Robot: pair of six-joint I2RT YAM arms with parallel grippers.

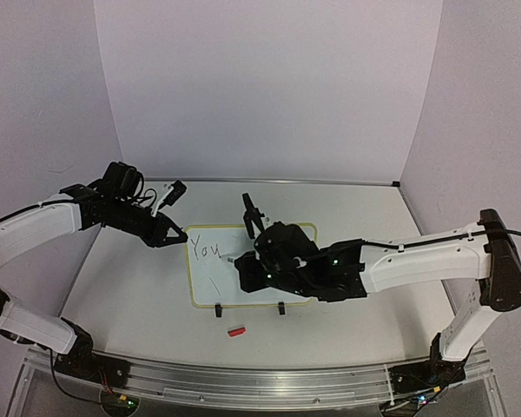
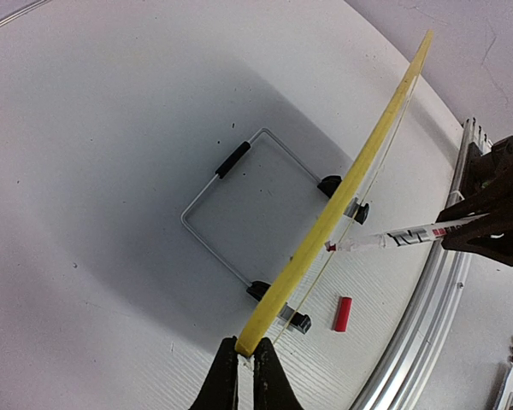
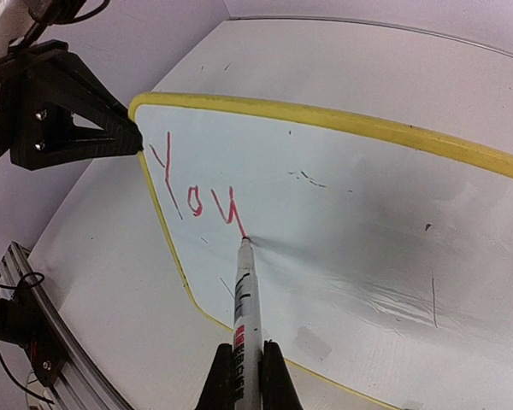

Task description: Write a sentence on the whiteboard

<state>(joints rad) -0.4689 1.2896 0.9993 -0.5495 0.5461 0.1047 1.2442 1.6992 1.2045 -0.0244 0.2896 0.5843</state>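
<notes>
1. The whiteboard (image 3: 368,213) stands near the middle of the table (image 1: 347,208). It leans back on a wire stand (image 2: 233,159) behind it, so its face is turned up toward the arms for writing.
2. The left gripper (image 2: 239,359) is at the upper left corner of the whiteboard. Its fingers are pressed narrow on the yellow frame. I judge that this grip keeps the board from sliding or tipping under the pressure of the pen.
3. The right gripper (image 3: 244,376) is in front of the whiteboard's face, clamped on the marker (image 3: 246,316). The marker points away from the wrist, and its tip touches the board just at the end of the last letter.
4. The sentence (image 3: 197,195) is in the upper left part of the whiteboard, beside the held corner. Only "You" is there, in reddish strokes, so most of the writing is not yet done. The white area to the right of it is free, apart from some faint small marks.
5. A red cap (image 1: 236,332) lies on the table just in front of the whiteboard's near edge, apart from it, probably put there so the marker can write.
6. Count: one whiteboard, one marker, one cap, one wire stand, two grippers, two black clip feet (image 1: 219,310) on the near edge in the top view, and three written letters.
</notes>
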